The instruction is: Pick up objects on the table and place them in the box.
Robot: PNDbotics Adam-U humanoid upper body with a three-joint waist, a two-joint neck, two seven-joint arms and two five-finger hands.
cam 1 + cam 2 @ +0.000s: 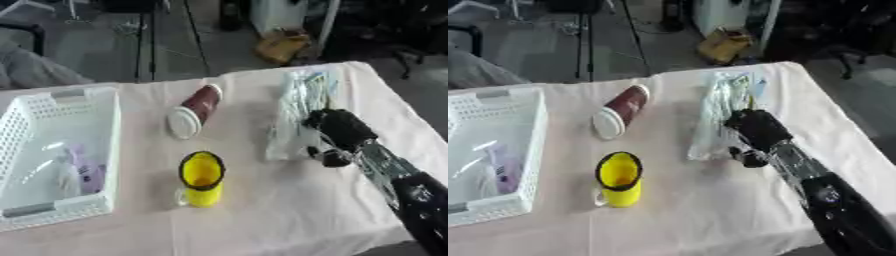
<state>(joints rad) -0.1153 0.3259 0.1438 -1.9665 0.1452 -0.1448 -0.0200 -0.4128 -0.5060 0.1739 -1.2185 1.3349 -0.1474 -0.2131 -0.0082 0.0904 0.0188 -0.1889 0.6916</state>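
A clear plastic packet (302,107) with pale green and blue contents lies on the right part of the table. My right hand (339,131) sits over its lower right edge, fingers curled onto it, thumb hanging just below. A brown paper cup with a white lid (194,111) lies on its side at the middle. In front of it stands a yellow mug (202,179), upright, dark-rimmed. The white slatted box (103,125) stands at the left and holds a purple-and-white item (84,172) in clear wrap. My left hand is out of sight.
A pinkish cloth (289,210) covers the table. The table's right edge runs close beside my right forearm (411,192). Beyond the far edge lie a dark floor, stand legs and a yellow bag (282,46).
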